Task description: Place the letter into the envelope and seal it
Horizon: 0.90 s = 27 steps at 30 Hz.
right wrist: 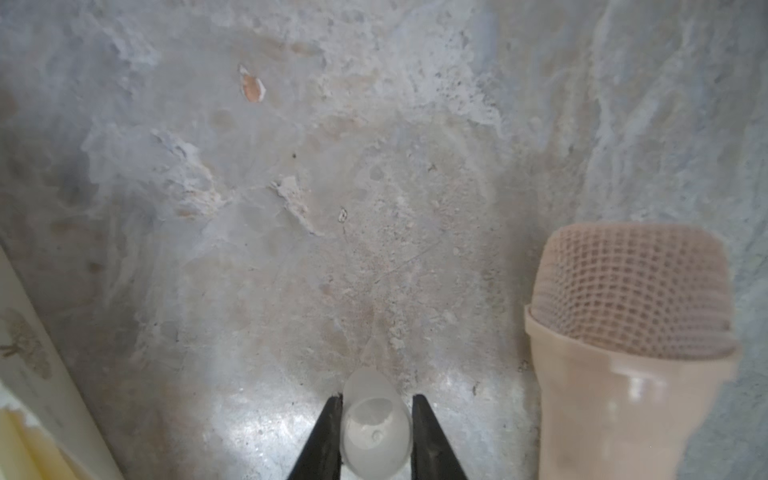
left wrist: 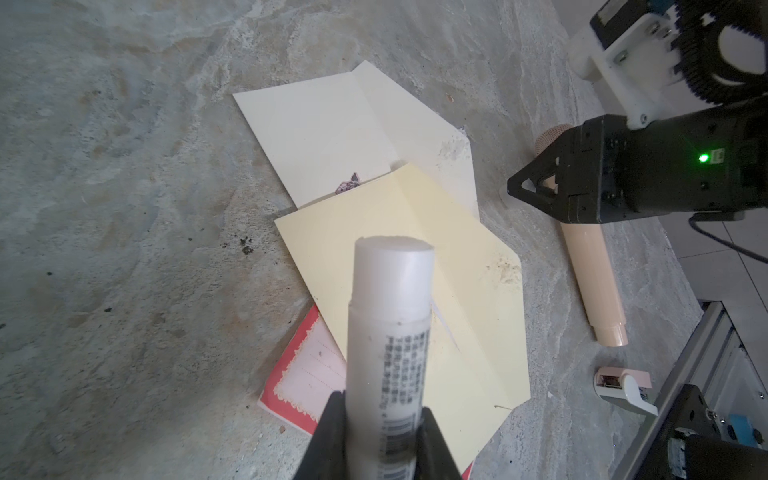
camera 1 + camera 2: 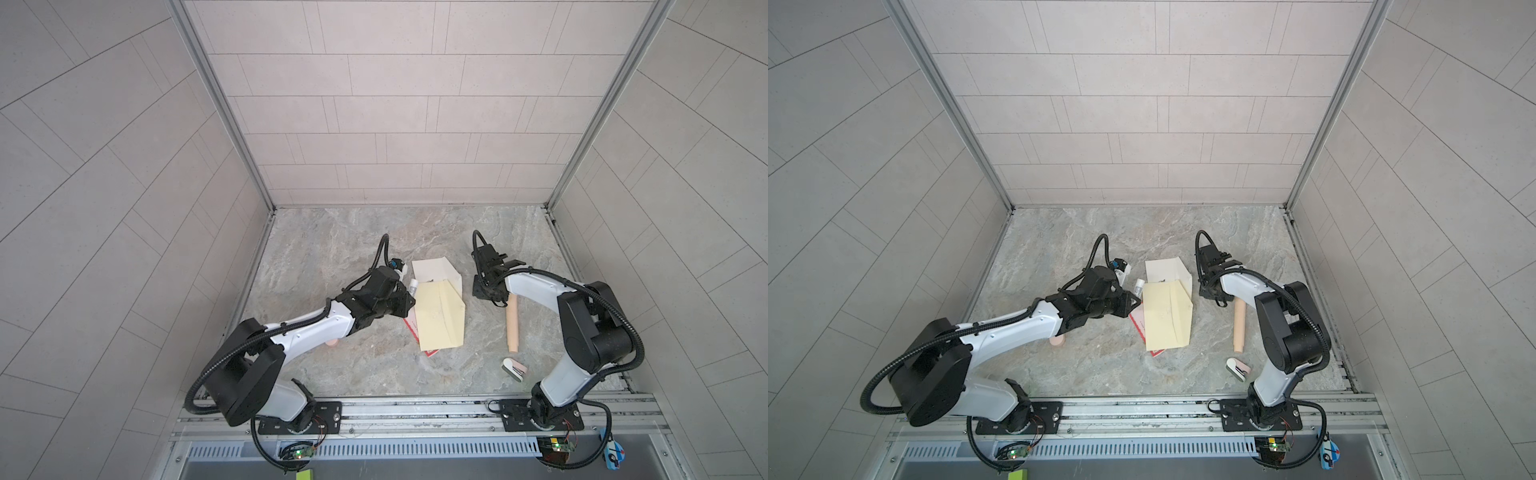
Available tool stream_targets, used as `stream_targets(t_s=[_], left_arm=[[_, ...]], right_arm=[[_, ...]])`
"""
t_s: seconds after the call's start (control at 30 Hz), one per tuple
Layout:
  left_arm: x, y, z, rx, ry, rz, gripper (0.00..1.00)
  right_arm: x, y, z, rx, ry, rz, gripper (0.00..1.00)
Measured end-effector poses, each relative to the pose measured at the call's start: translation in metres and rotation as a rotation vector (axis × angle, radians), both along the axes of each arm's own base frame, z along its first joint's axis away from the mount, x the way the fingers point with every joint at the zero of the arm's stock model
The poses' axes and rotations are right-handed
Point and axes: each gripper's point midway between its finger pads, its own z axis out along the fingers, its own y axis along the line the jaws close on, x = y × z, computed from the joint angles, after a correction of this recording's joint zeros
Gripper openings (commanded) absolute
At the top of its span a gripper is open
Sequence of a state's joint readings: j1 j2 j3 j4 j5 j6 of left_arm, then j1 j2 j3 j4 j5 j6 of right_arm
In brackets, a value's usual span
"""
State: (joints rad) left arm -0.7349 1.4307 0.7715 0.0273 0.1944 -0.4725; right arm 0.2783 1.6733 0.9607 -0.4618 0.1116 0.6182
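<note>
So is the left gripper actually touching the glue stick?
Touching. Left wrist view: jaws of the left gripper clamp both sides of the glue stick.

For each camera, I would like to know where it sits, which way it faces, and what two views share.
Top views: high above the arm bases, facing down at the table; the left arm, right arm, envelope and yellow paper show.
Left wrist: on the left arm, facing along the left tool, which grips a glue stick, toward the envelope; the right tool shows.
Right wrist: on the right arm, facing down at the table; the right tool's fingers flank a cap.
Shared: both wrist views show the microphone.
</note>
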Motion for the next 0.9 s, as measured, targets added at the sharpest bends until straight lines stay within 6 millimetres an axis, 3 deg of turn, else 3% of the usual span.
stream_targets(t_s=[0.1, 0.27, 0.33, 0.47, 0.57, 0.63, 0.8, 0.9], left_arm=[[0.000, -0.002, 0.001, -0.017, -0.004, -0.009, 0.01], [0.001, -0.005, 0.005, -0.049, -0.008, -0.020, 0.02], [0.003, -0.005, 0.007, -0.066, -0.008, -0.018, 0.03], [0.009, -0.007, 0.016, -0.144, -0.005, -0.025, 0.01], [0.010, -0.012, 0.025, -0.215, -0.008, -0.053, 0.00], [0.010, -0.017, 0.033, -0.258, -0.014, -0.078, 0.00], [0.005, -0.028, 0.045, -0.325, -0.016, -0.134, 0.00], [0.003, -0.031, 0.049, -0.345, -0.018, -0.152, 0.00]], right_arm=[[-0.012, -0.001, -0.009, 0.009, 0.030, -0.010, 0.61], [-0.017, 0.007, 0.003, 0.073, 0.009, 0.002, 0.69], [-0.014, 0.013, 0.021, 0.111, -0.041, 0.019, 0.70], [-0.005, 0.034, 0.080, 0.245, -0.218, 0.094, 0.69], [0.001, 0.067, 0.122, 0.427, -0.339, 0.208, 0.68], [0.002, 0.093, 0.139, 0.546, -0.373, 0.293, 0.67], [-0.011, 0.166, 0.156, 0.766, -0.338, 0.513, 0.65], [-0.020, 0.196, 0.167, 0.840, -0.328, 0.605, 0.59]])
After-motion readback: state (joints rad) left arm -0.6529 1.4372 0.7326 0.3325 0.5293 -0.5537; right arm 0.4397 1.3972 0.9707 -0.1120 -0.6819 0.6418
